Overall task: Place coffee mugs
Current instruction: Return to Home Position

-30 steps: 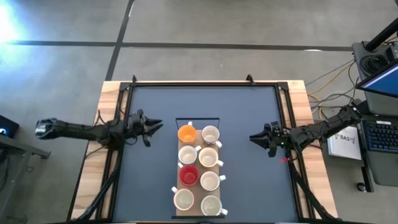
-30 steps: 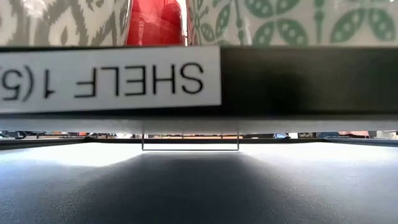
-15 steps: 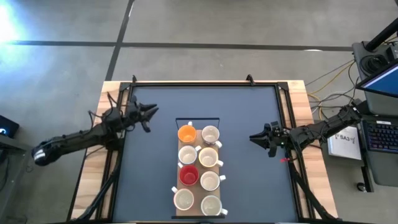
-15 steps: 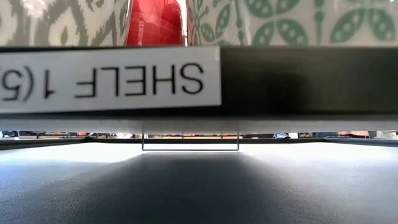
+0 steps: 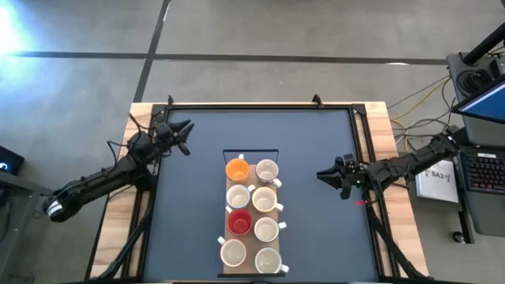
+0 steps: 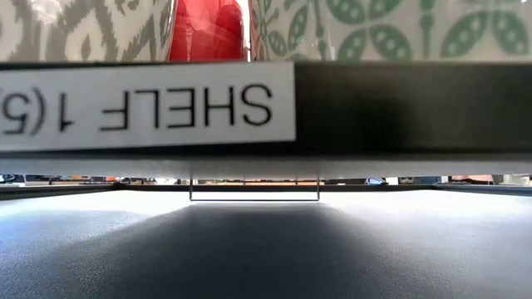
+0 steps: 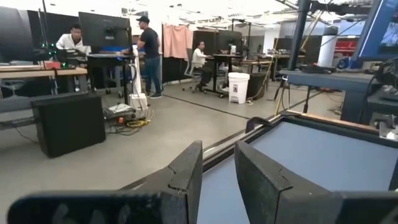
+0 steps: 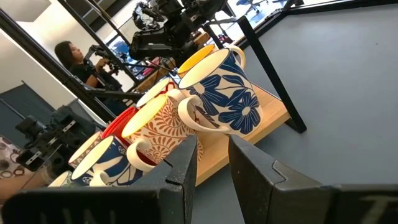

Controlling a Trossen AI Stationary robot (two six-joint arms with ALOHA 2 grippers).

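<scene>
Coffee mugs (image 5: 264, 199) unmoved; left gripper (image 5: 187, 126) (empty, parted) now nearer table's (image 5: 316, 142) far-left corner; right gripper (image 5: 322, 175) parted.

In the low view the front edge of the shelf (image 6: 399, 108) fills the upper half; only the lowest parts of the coffee mugs (image 6: 366, 25) show above it, the red mug (image 6: 208, 29) among them, all cut off by the top edge; the label (image 6: 145, 104) runs out at the left edge; from above, the mugs' patterns are too small to tell; in the right wrist view the blue-flowered mug (image 8: 227, 87) hides all but the rim of the orange mug (image 8: 198, 56); the fingers (image 8: 186, 174) of the right gripper (image 8: 212, 142) cover the base of the orange-patterned mug (image 8: 165, 121) and are themselves cut off by the edge; the people (image 7: 146, 46) in the left wrist view are small but can be made out.
</scene>
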